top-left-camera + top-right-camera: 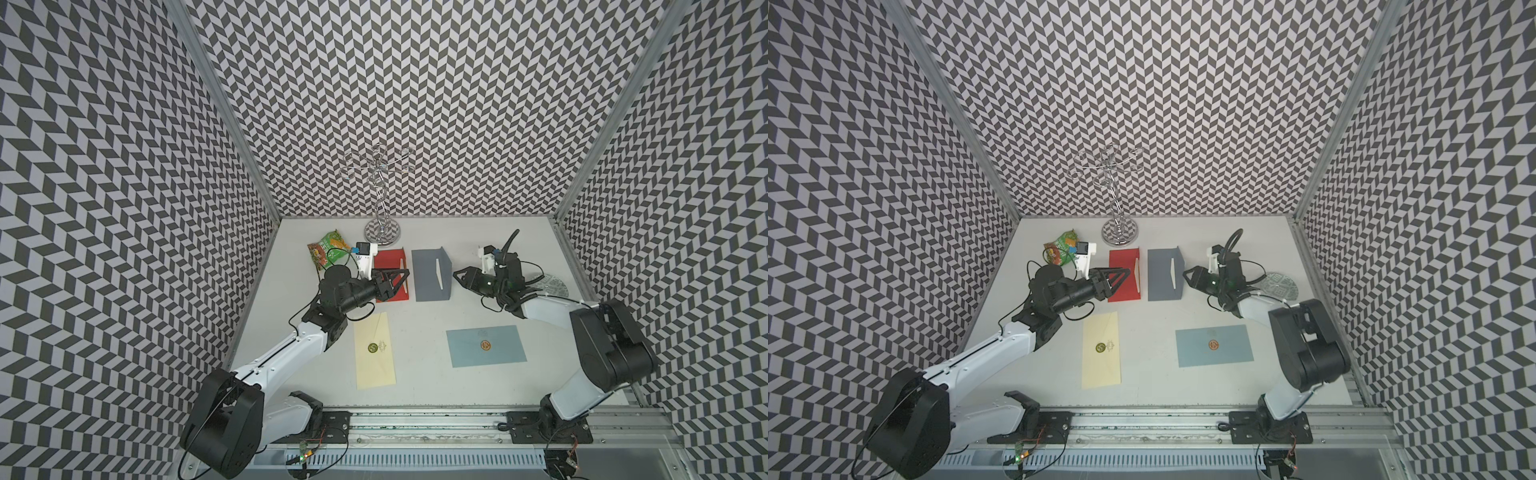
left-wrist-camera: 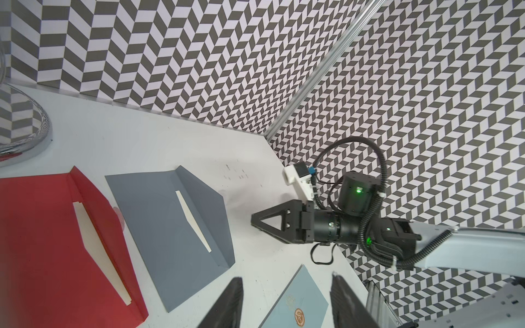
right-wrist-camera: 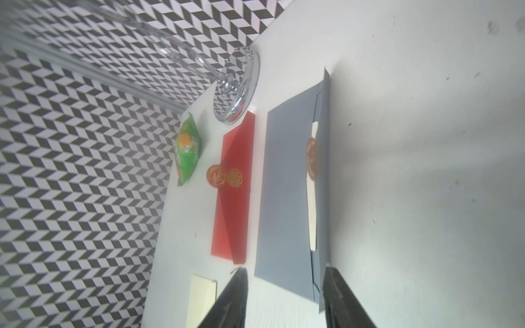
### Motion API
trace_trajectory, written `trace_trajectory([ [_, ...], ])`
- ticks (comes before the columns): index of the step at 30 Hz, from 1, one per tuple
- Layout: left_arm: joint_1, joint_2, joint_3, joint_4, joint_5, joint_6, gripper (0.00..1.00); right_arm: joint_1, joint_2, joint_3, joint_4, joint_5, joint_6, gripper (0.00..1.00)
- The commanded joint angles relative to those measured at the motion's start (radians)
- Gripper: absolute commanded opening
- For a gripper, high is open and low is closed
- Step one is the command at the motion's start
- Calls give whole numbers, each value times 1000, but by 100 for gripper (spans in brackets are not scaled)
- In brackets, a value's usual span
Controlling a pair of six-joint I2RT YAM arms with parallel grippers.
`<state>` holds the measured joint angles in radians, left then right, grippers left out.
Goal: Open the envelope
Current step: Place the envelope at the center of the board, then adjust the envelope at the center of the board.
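Observation:
A grey envelope (image 1: 428, 276) (image 2: 170, 227) lies at the back middle of the table, its flap (image 1: 446, 264) (image 3: 324, 170) standing up on the right and a cream card showing in the pocket. My right gripper (image 1: 457, 276) (image 3: 284, 269) hangs open just right of that flap with nothing between its fingers. The flap's near edge lies close to one finger (image 3: 341, 298). My left gripper (image 1: 402, 279) (image 2: 287, 277) is open and empty over the right part of a red envelope (image 1: 388, 259) (image 2: 42, 241), whose flap is also raised.
A sealed cream envelope (image 1: 374, 353) and a sealed light blue envelope (image 1: 484, 345) (image 2: 298, 301) lie nearer the front. A chrome stand (image 1: 382, 230) and a green snack packet (image 1: 328, 249) sit at the back left. A patterned disc (image 1: 555, 286) lies behind the right arm.

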<state>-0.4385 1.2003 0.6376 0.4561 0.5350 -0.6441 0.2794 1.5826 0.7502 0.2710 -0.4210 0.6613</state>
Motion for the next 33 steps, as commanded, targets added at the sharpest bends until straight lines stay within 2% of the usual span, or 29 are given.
trace_trajectory([
  [1, -6, -10, -11, 10, 6, 20, 53, -1, -115, -65, -31, 74, -5, 54],
  [5, -8, 3, -9, 16, 14, 21, 53, -11, -229, -146, -74, 115, 0, 59],
  [10, -17, 22, -7, 34, 24, 17, 53, -24, -303, -229, -109, 98, 27, 62],
  [24, -55, 51, -3, 75, 35, 17, 54, -23, -367, -320, -164, -21, -18, 65],
  [28, -65, 50, -5, 81, 31, 12, 54, -21, -413, -363, -161, 13, -2, 65],
  [33, -76, 51, -26, 107, 9, 8, 60, -19, -466, -405, -156, -25, -9, 66],
])
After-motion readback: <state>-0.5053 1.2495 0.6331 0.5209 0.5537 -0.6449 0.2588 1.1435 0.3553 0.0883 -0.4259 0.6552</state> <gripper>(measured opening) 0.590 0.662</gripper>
